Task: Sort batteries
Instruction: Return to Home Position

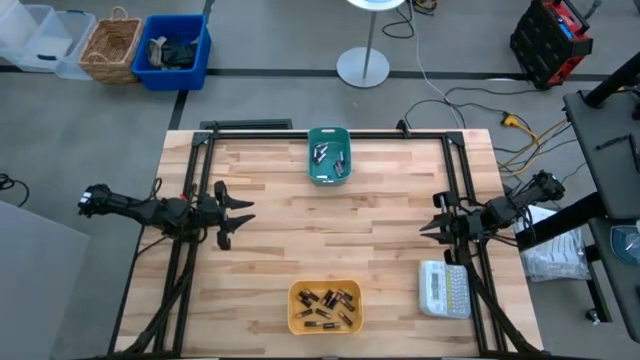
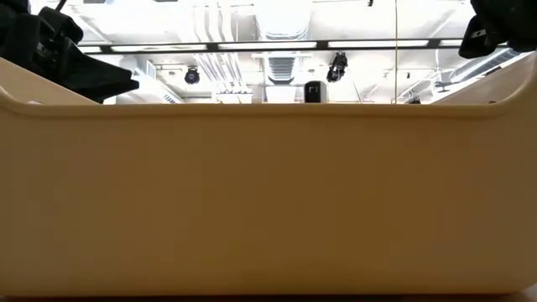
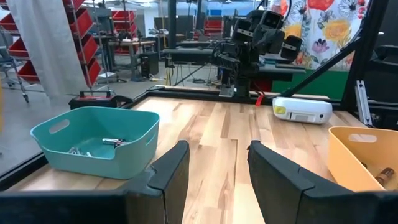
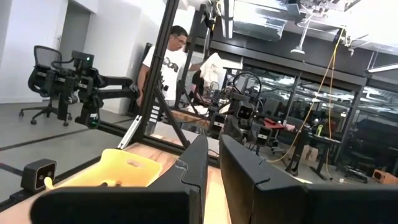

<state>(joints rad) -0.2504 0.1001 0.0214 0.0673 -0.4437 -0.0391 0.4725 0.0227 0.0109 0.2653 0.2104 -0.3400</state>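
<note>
Yellow bin point(image 1: 325, 306), at 6 o'clock on the worktop point(image 1: 300, 230) and nearest the low camera, holds the brownish-banded batteries point(image 1: 326, 305); the teal bin point(image 1: 328, 155) at 12 o'clock holds the silvery cells point(image 1: 328, 158). You will find no loose battery on the worktop, so judge the sort complete or nearly so. Left end effector point(image 1: 233, 212) waits at 9 o'clock, fingers wide and empty. Right end effector point(image 1: 432, 226) waits at 3 o'clock, fingers narrowly parted and empty, near the white label maker point(image 1: 444, 290).

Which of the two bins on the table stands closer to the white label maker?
The yellow bin, at the table's near edge beside the white label maker. The teal bin stands at the far edge, well away from it.
</note>
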